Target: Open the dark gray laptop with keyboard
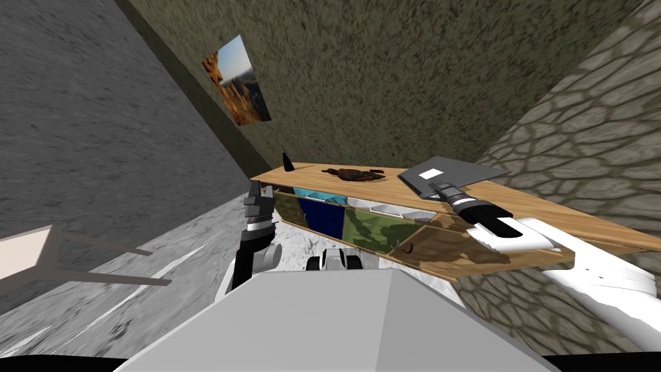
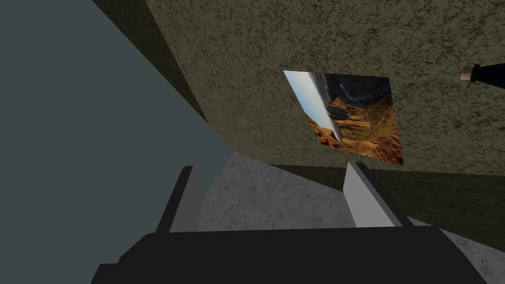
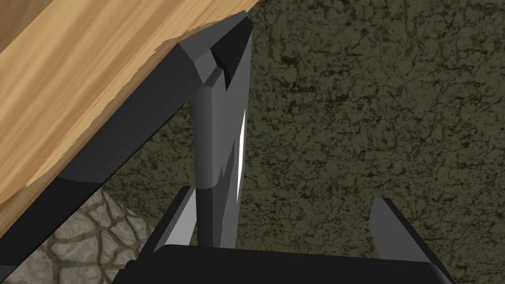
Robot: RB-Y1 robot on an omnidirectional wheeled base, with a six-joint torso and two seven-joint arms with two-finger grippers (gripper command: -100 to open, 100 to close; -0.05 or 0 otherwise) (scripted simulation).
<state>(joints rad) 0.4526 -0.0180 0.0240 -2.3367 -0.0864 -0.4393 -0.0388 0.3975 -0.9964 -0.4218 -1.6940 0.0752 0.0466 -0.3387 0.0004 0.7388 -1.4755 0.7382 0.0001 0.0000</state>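
The laptop point(image 1: 452, 171) sits on the desk's point(image 1: 555, 216) right end, lid partly raised. The right pincer point(image 1: 440, 189) is spread at its near edge, with the lid point(image 3: 222, 148) between the fingers. The left pincer point(image 1: 256, 194), also spread, hangs well apart.

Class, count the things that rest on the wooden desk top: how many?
3: a black cone at the left corner, a brown lump mid-top, and the dark grey laptop to the right, by the right pincer. The laptop may hide more.
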